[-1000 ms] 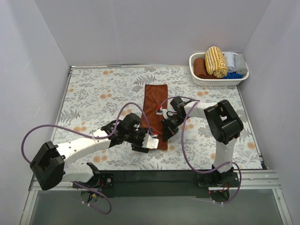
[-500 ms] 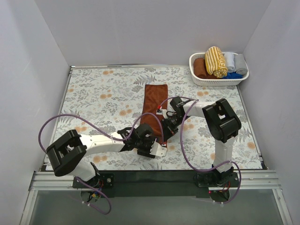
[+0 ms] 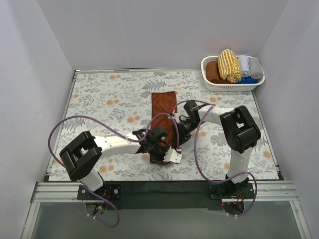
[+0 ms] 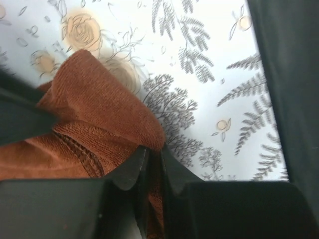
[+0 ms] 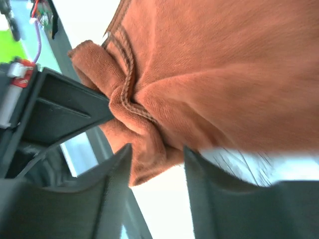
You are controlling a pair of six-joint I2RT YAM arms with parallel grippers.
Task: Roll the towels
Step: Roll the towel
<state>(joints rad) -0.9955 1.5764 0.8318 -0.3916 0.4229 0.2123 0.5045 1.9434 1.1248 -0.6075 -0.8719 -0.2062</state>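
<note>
The rust-brown towel lies lengthwise mid-table, its near end bunched up and lifted. My left gripper is shut on a thin fold of that near edge; in the left wrist view the cloth is pinched between the jaws. My right gripper is open at the towel's near right corner, with a bunched hem sitting between its fingers. The mustard-yellow striped towel lies rolled in the basket at the back right.
The white basket also holds a brown roll, grey rolls and a blue roll. Purple cables loop over both arms. The floral tablecloth is walled on three sides.
The towel's near end has been gathered up, but the towel looks about as long as before. The left arm has swung in under it and the right gripper has shifted slightly farther.
</note>
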